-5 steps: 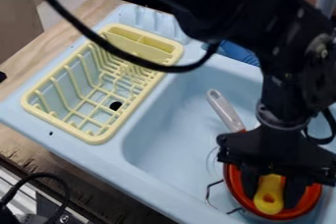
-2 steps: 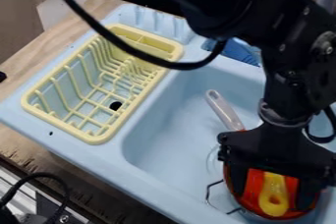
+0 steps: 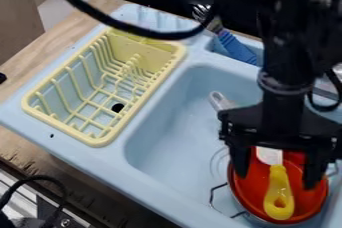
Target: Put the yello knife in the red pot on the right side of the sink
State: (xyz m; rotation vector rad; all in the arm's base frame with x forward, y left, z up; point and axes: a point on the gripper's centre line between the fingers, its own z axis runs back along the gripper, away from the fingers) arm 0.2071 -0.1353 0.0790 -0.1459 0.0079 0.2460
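Above the red pot stands my gripper point(image 3: 275, 176), open, one finger on each side of the yellow knife and apart from it. The yellow-handled knife point(image 3: 278, 197) lies inside the red pot point(image 3: 309, 199), its handle end toward the pot's front rim and a white part showing behind the handle. The pot is in the right part of the light blue sink point(image 3: 170, 137). My gripper's body covers part of the pot's back and of its grey handle.
A yellow dish rack point(image 3: 100, 138) sits left of the basin. A wire rack point(image 3: 217, 192) shows beside the pot. Behind the basin is a blue-handled brush point(image 3: 235, 47). A black cable crosses above the dish rack.
My gripper's fingers have spread away from the knife handle, and the gripper has risen. The knife stays in the pot, with more of it in view.
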